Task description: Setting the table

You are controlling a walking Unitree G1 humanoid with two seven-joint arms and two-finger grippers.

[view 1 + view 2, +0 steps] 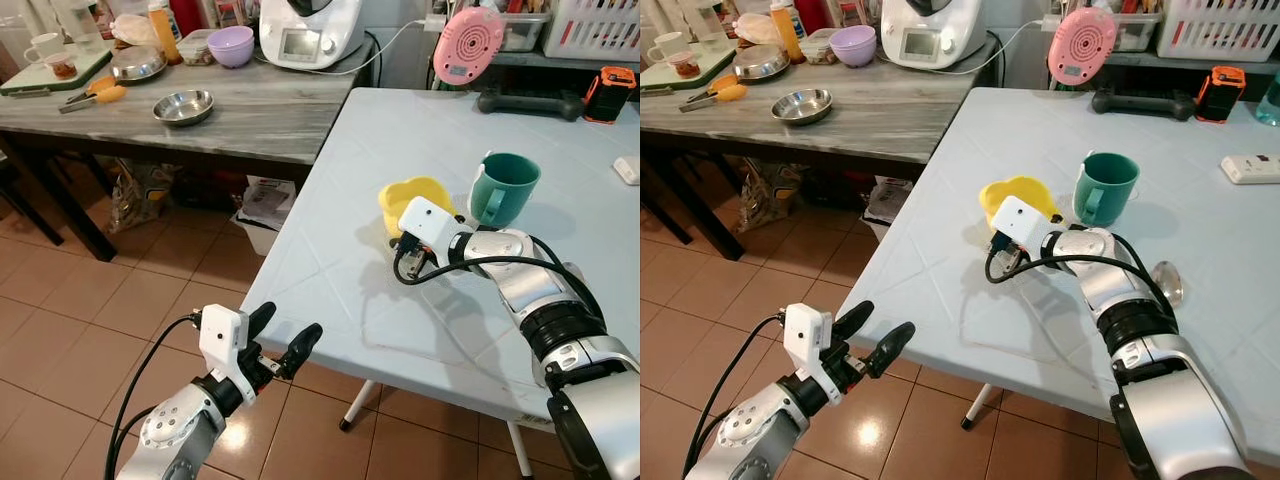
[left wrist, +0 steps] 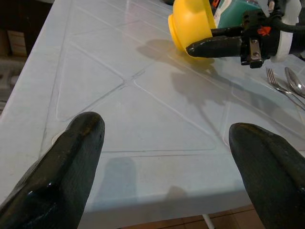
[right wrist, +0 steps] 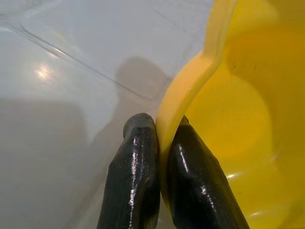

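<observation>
A home kitchen: tiled floor [image 1: 90, 300], food processor [image 1: 309, 32] and steel bowls [image 1: 183, 106] on a wooden counter [image 1: 270, 115]

I note a pale blue surface [image 1: 340, 230]: yellow bowl [image 1: 412, 193] beside green mug [image 1: 503, 186]; fork [image 2: 275, 80], probably spoon [image 2: 295, 81], near them.

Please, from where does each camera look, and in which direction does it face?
Left eye view: on the head, looking forward and down at the pale table; both arms show, left end effector above the floor.
Right eye view: beside it, same scene.
Left wrist view: looks along its open fingers across the table.
Right wrist view: looks along fingers pinching the yellow bowl rim.
Shared: the left wrist view also shows the right end effector on the bowl.
</observation>
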